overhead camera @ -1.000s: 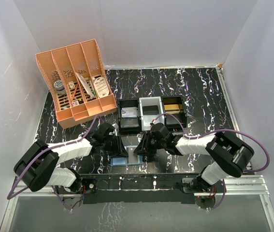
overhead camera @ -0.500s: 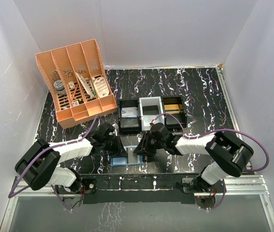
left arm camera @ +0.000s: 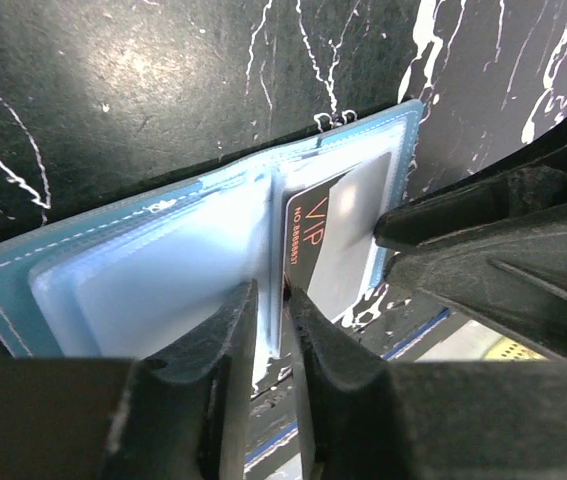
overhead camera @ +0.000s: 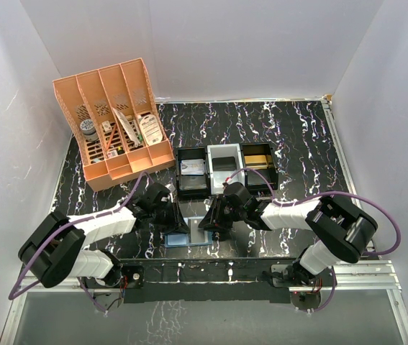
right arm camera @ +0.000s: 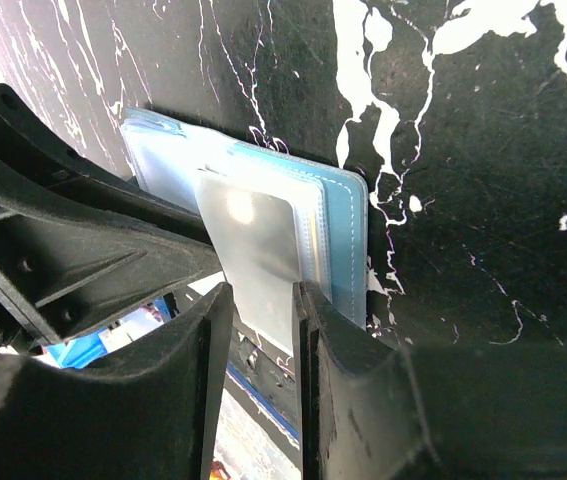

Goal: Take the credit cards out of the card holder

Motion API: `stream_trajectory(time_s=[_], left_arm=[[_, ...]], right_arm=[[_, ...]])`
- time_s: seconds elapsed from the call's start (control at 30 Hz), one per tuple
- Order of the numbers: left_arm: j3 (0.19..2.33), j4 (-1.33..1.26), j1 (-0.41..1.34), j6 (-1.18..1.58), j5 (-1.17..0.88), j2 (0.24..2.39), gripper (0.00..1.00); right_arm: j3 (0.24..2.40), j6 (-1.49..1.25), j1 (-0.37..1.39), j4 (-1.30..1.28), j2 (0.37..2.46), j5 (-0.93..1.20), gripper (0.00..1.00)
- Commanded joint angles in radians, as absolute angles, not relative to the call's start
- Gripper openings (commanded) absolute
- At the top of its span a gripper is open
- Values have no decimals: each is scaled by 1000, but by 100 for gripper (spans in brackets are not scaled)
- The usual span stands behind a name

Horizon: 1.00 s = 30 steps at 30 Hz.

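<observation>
Right fingers (right arm camera: 203, 335) part open, resting against card holder (right arm camera: 348, 250) sleeve; left fingers (left arm camera: 231, 340) nearly together, pinching black credit card (left arm camera: 338, 240) edge for pullout.

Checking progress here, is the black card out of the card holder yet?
No, in the left wrist view the black card sits tucked in a pocket of the open card holder.
</observation>
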<state>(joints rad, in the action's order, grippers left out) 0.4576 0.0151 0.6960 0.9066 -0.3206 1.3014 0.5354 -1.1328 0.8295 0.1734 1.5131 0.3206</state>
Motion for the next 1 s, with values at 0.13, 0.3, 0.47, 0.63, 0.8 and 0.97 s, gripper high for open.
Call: stream_trajectory(time_s=[0.13,0.3,0.47,0.63,0.8,0.97], left_arm=[[441,-17,699,918,-330,1327,29],[424,-89,699,929,-348,1400,27],[421,-83,700,932,-332,1378,17],[427,1,700,907,-282,1305,11],[422,29,700,897,-279,1290,10],[424,23,699,894,-284,1287,17]], right_arm=[[561,-1114,832,123,1529,293,29],[567,-1109,833,123,1540,301,30],[569,-1106,833,115,1543,303,30],[570,-1105,833,107,1537,292,30],[572,-1106,833,101,1536,288,30],[574,-1103,833,95,1531,285,30]])
